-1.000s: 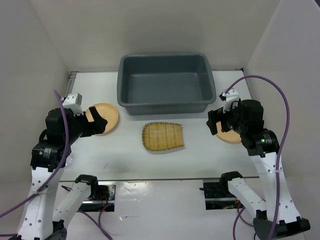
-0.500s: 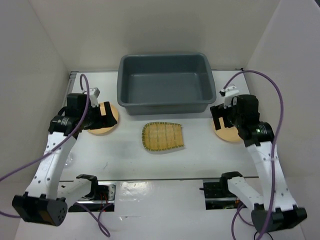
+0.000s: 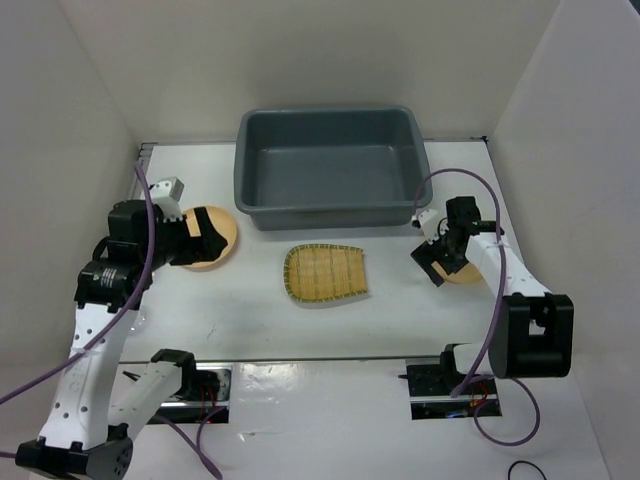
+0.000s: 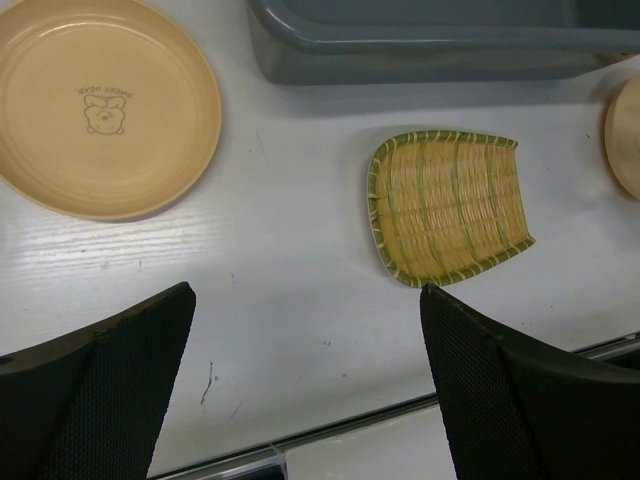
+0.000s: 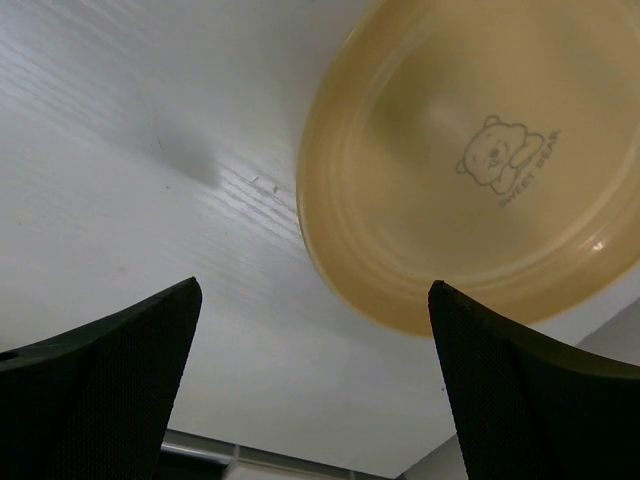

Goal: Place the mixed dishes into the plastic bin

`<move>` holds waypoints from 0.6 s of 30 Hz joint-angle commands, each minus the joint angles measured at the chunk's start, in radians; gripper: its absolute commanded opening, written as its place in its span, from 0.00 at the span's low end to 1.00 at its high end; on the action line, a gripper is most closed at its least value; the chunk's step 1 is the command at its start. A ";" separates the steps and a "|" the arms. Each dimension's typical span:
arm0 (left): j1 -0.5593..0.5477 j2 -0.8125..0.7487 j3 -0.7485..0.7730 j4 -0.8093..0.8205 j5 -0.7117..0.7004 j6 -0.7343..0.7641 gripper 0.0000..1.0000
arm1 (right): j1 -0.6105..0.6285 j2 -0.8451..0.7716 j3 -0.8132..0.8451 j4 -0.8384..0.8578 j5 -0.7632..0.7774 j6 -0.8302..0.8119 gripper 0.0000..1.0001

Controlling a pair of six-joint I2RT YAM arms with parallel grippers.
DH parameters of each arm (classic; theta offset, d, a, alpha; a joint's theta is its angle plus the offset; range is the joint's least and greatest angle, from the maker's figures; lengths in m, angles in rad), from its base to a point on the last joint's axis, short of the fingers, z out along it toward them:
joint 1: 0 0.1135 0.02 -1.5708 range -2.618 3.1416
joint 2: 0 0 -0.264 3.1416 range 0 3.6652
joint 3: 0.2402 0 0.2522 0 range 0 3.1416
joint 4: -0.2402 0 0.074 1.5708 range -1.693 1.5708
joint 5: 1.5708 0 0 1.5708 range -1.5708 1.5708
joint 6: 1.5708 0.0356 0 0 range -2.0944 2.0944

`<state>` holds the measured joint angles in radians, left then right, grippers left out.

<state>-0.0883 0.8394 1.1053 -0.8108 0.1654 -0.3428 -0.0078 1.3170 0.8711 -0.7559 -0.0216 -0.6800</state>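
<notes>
Tan-yellow left plate (image 4: 105, 105) and right plate (image 5: 470, 160) lie on the white surface (image 3: 250, 310), flanking the bamboo tray (image 4: 448, 205) before the grey bin (image 3: 330, 215). Fingers spread, the left hand (image 4: 305, 290) hovers near its plate; the right hand (image 5: 315, 287), likewise released, angles low over its own.

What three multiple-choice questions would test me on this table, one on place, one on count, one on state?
1. The tray lies: A) in the bin; B) on the table, before the bin; C) on a plate.
2. Plates in view: A) one; B) three; C) two.
3. The left gripper is: A) open; B) shut; C) holding a plate.
Answers: 1 B, it rests on the table before the bin's front wall. 2 C, left plate and right plate. 3 A, its fingers stand wide apart, empty.
</notes>
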 commanded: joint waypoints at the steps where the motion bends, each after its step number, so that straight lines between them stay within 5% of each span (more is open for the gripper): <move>1: -0.002 0.007 -0.012 0.027 -0.012 0.001 0.99 | -0.030 0.048 -0.033 0.073 -0.075 -0.087 0.98; 8: -0.002 0.007 -0.012 0.027 -0.021 0.001 0.99 | -0.090 0.215 -0.043 0.133 -0.118 -0.193 0.98; 11: -0.002 -0.002 -0.012 0.027 -0.033 0.001 0.99 | -0.122 0.252 -0.023 0.142 -0.129 -0.214 0.91; 14: -0.002 -0.002 -0.012 0.027 -0.043 0.001 0.99 | -0.123 0.252 -0.023 0.153 -0.118 -0.223 0.67; 15: -0.002 -0.011 -0.012 0.027 -0.052 0.001 0.99 | -0.123 0.252 -0.023 0.153 -0.109 -0.224 0.46; 18: -0.002 -0.011 -0.012 0.027 -0.061 0.001 0.99 | -0.132 0.252 -0.032 0.153 -0.091 -0.224 0.15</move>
<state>-0.0883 0.8463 1.0912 -0.8074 0.1265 -0.3428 -0.1280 1.5436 0.8436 -0.6144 -0.0994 -0.8967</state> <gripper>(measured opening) 0.993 0.211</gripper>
